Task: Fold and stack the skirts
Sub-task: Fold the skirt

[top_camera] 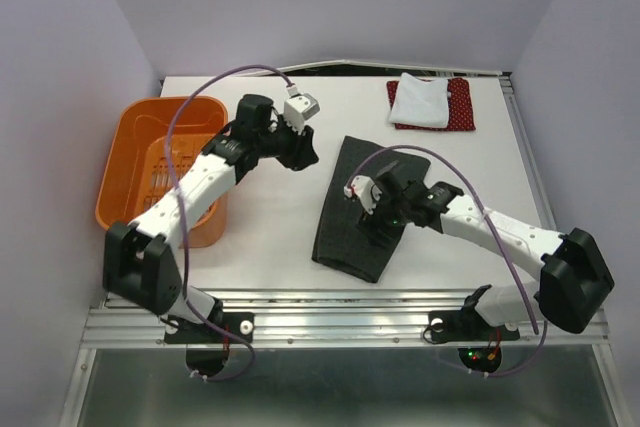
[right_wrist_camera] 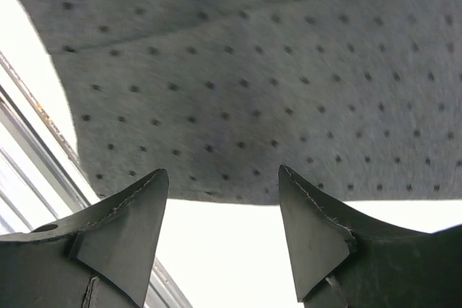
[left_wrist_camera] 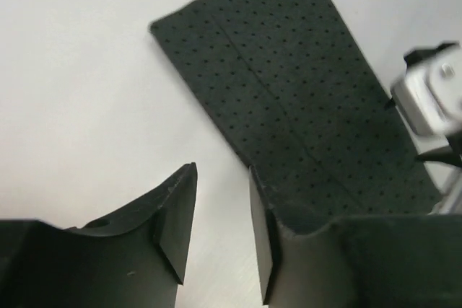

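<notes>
Dark grey skirt (top_camera: 362, 209) is lying flat near the middle of the table (top_camera: 265, 222), stretching as a long narrow strip from far to near. A lengthwise line is running down it in the left wrist view; I cannot tell whether it is a crease or a seam. The cloth is looking narrowed, probably by one fold, but it is not yet compact. White skirt (top_camera: 420, 102) is sitting as a small neat rectangle on top of the red skirt (top_camera: 463, 107) at the far right of the table, well apart from the grey one. By my reading, two of the three are already folded and stacked. What is remaining is to fold the grey one down shorter and carry it onto that pile. Right gripper (right_wrist_camera: 224, 214) is hovering over the near half of the grey skirt, fingers spread wide, nothing between them. Left gripper (left_wrist_camera: 222, 229) is hanging at the skirt's far left edge, fingers apart with bare table showing in the gap, gripping nothing. Orange basket (top_camera: 135, 112) is standing at the left side, apart from all the cloth.
</notes>
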Robot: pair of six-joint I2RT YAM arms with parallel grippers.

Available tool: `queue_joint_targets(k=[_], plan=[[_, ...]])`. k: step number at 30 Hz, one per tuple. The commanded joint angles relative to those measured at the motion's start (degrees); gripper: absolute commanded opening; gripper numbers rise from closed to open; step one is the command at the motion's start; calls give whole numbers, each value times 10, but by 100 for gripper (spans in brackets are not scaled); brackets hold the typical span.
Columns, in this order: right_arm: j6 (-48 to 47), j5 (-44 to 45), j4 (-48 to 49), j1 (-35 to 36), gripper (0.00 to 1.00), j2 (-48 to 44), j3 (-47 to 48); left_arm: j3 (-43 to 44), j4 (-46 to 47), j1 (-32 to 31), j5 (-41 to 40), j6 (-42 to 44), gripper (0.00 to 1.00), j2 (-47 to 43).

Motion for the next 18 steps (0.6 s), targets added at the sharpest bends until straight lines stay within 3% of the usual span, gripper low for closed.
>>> queue_joint_targets(k=[1,3,4,5,9,13,18], plan=[[-20,91,51,70,68,-6,6,93,24,8,190,-159,43,113],[-1,111,56,99,68,-3,6,109,77,7,206,-200,43,183],[8,130,66,147,68,2,4,119,85,7,214,-224,43,206],[21,182,73,169,69,4,1,132,91,4,222,-231,43,230],[58,231,76,211,69,24,11,187,102,2,225,-235,43,326],[80,274,71,267,74,41,25,199,98,2,210,-226,45,345],[109,333,85,339,74,84,29,192,101,2,200,-225,46,344]])
